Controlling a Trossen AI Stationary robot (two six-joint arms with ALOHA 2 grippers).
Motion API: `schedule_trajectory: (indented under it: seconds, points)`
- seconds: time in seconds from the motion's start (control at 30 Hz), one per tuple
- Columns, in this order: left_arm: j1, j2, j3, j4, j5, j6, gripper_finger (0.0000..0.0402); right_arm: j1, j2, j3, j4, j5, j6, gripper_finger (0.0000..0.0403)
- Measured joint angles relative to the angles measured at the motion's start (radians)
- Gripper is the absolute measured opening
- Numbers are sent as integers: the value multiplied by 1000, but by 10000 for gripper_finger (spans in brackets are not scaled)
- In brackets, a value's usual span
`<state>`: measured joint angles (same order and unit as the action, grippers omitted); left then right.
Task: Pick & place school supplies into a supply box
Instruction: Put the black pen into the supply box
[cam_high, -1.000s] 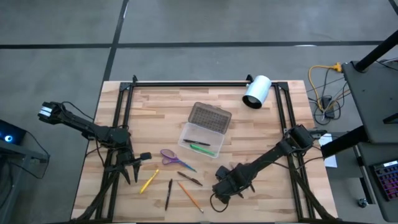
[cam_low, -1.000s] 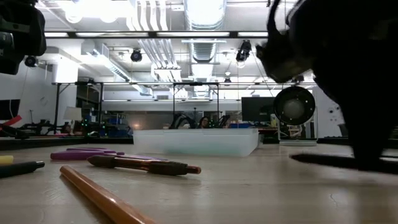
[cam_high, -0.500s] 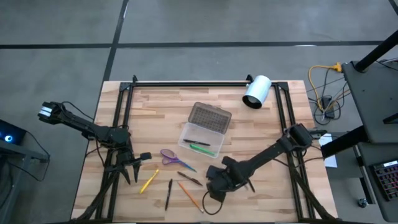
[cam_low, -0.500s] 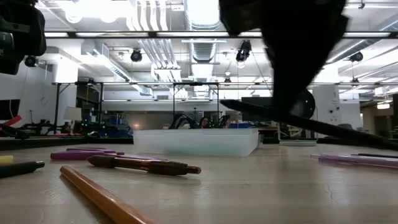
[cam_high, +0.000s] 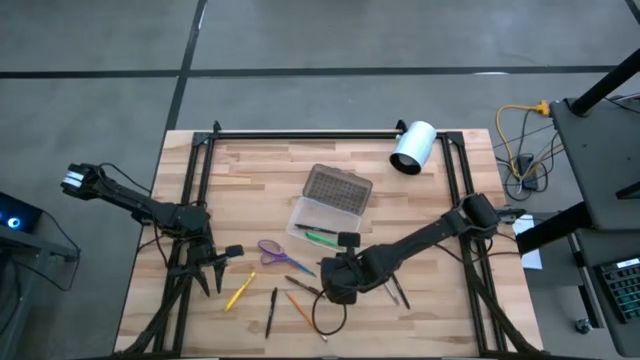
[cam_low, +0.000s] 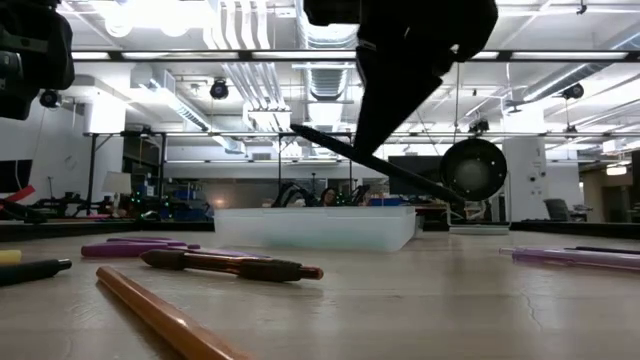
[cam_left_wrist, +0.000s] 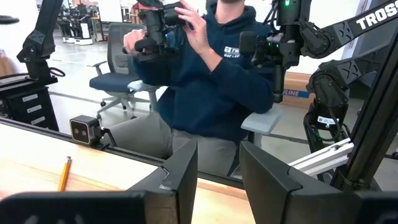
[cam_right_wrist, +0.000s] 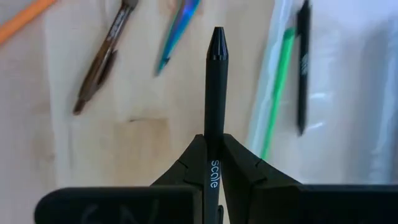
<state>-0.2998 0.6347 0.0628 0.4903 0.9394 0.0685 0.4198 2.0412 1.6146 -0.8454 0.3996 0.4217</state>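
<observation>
The supply box (cam_high: 322, 222), a clear case with its grey dotted lid (cam_high: 338, 187) open, sits mid-table with a green pen (cam_right_wrist: 277, 93) and a black pen (cam_right_wrist: 303, 68) inside. My right gripper (cam_high: 340, 272) hovers just near of it, shut on another black pen (cam_right_wrist: 215, 81). Purple scissors (cam_high: 272, 250), a brown pen (cam_high: 303, 287), an orange pencil (cam_high: 303, 315), a yellow pen (cam_high: 240, 290) and a dark pen (cam_high: 271, 310) lie flat on the wood. My left gripper (cam_high: 215, 270) waits open at the table's left. My right gripper pinches the black pen's barrel at its printed lettering (cam_right_wrist: 213, 167) between its two fingers (cam_right_wrist: 186, 163). The fingers slant down from above. The pen's pointed end (cam_right_wrist: 216, 36) sticks out beyond them. The pen is lifted clear of the table and tilted (cam_low: 380, 165).
A white cylinder (cam_high: 412, 147) lies at the far right. Two more pens (cam_high: 397, 290) lie near the table's right side, one purple (cam_low: 575, 257). Black rails (cam_high: 195, 200) run along the table's sides. A person (cam_left_wrist: 205, 81) sits beyond the table's edge.
My right gripper has risen and gone toward the table's left and the supply box, rolling its wrist as it went. The black pen in its fingers has come up off the table and now hangs tilted in the air.
</observation>
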Motion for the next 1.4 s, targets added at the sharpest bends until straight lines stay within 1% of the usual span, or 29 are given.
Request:
schedule_trajectory:
  seconds: [0.13,0.23,0.3,0.4,0.47,0.53,0.73,0.87,0.97,1.13,1.4]
  points:
    - [0,0,0,0,0,0,105,-6,-1,8,21,47,-162,15]
    - [0,0,0,0,0,0,105,-6,-2,13,32,125,-286,15]
    - [0,0,0,0,0,0,105,-6,-2,12,41,200,-351,15]
    - [0,0,0,0,0,0,105,-6,-2,4,54,342,-412,15]
    - [0,0,0,0,0,0,105,-6,-2,-1,56,439,-422,15]
    - [0,0,0,0,0,0,105,-6,-2,-8,67,513,-415,15]
    - [0,0,0,0,0,0,105,-6,-2,-15,78,661,-351,15]
    - [0,0,0,0,0,0,105,-6,6,-18,79,785,-352,15]
    - [0,0,0,0,0,0,105,-6,17,-18,96,834,-374,15]
    - [0,0,0,0,0,0,105,-6,28,-20,134,862,-379,15]
    - [0,0,0,0,0,0,105,-6,43,-22,142,867,-399,15]
